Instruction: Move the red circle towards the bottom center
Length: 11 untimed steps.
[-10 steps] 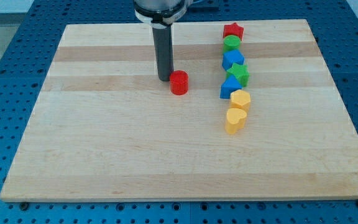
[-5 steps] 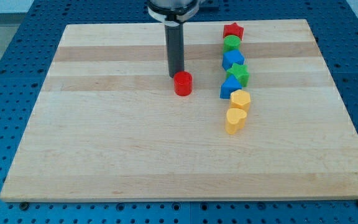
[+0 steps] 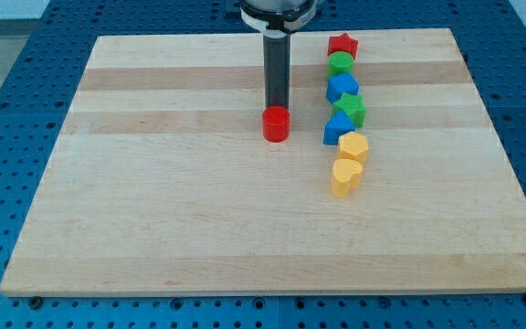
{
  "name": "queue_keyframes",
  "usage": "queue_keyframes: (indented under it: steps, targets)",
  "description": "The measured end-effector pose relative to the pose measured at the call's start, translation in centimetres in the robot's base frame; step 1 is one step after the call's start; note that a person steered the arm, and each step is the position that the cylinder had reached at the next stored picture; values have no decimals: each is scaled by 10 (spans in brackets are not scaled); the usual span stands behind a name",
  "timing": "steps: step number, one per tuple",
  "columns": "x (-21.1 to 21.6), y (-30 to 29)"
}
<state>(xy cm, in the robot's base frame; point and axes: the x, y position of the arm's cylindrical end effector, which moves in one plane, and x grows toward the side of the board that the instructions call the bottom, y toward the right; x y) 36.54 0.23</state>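
The red circle is a short red cylinder on the wooden board, a little above the board's middle. My tip stands right behind it, on the side towards the view's top, touching or almost touching its back edge. The dark rod rises straight up from there to the view's top.
A column of blocks runs down the view's right of the red circle: red star, green circle, blue block, green star, blue triangle, yellow hexagon, yellow heart.
My tip has moved to the view's right, from the red circle's upper left to directly behind it. The red circle has slid slightly right and down.
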Motion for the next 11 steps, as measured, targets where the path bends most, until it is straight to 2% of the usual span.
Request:
queue_keyframes:
  steps: [2, 5, 7, 10, 11]
  targets:
    - [11, 0]
    - [69, -1]
    - [114, -23]
    - [142, -55]
    - [168, -59]
